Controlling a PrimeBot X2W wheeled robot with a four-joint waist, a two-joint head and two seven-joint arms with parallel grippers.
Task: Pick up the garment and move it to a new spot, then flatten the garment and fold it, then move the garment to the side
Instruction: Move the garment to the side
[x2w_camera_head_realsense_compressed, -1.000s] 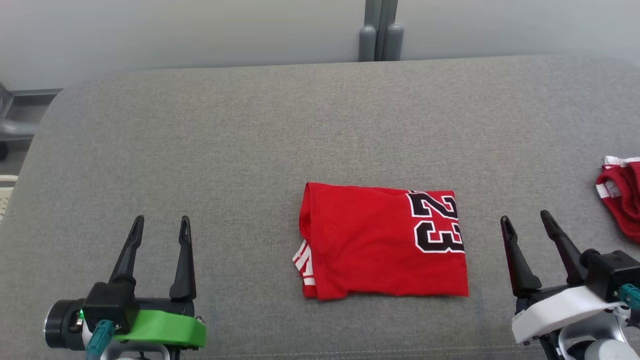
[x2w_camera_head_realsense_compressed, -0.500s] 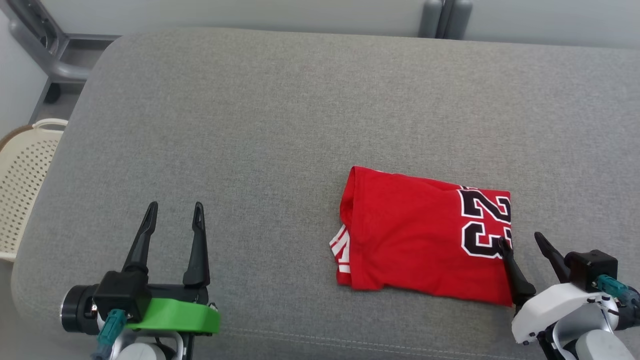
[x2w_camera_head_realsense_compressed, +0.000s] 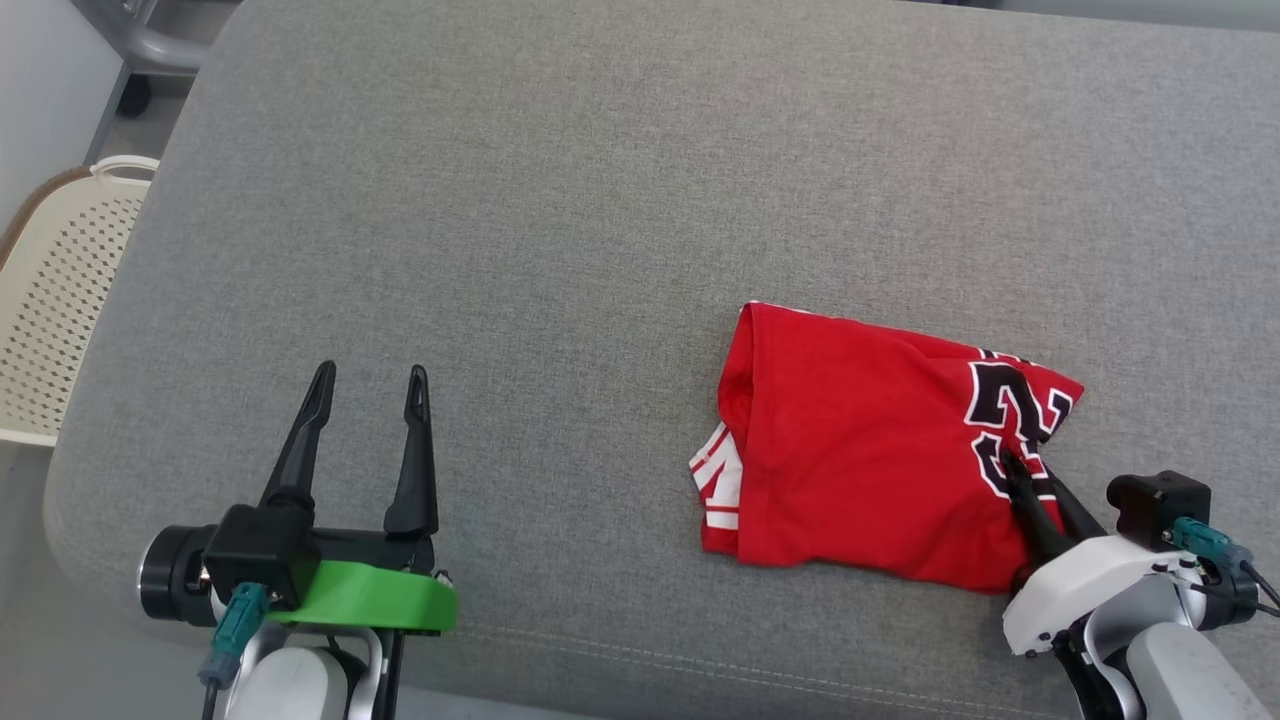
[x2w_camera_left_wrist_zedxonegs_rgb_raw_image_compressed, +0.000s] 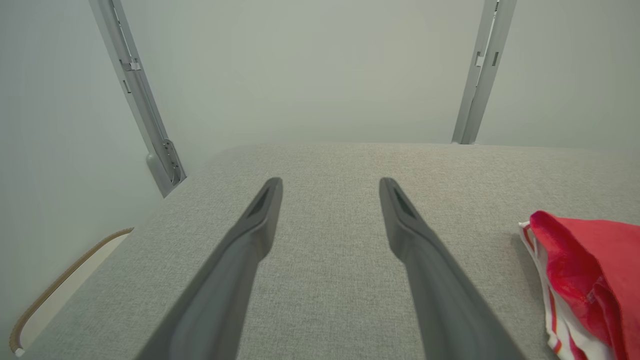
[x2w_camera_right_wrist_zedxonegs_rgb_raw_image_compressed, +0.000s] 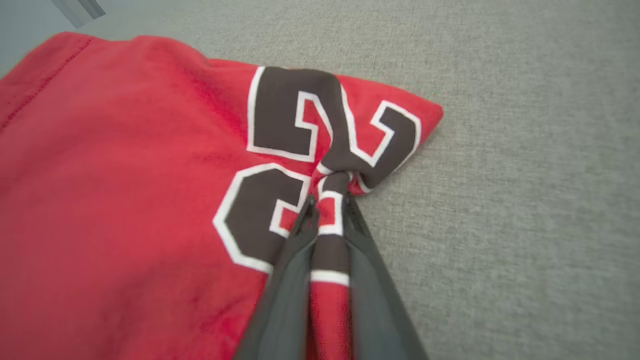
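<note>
Far on your left, a pale basket (x2w_camera_head_realsense_compressed: 60, 300) sits beside the grey cushion (x2w_camera_head_realsense_compressed: 500, 200). Your left gripper (x2w_camera_head_realsense_compressed: 371, 372) hovers over bare cushion, fingers spread wide and holding nothing. It looks like it is waiting its turn. The folded red garment (x2w_camera_head_realsense_compressed: 850, 450) lies right of the middle, near the front edge. Your right gripper (x2w_camera_head_realsense_compressed: 1020, 468) pinches its right edge, probably to pull it aside. The head view shows you the whole garment. The right wrist view shows the cloth bunched tight between the fingers at the black number.
</note>
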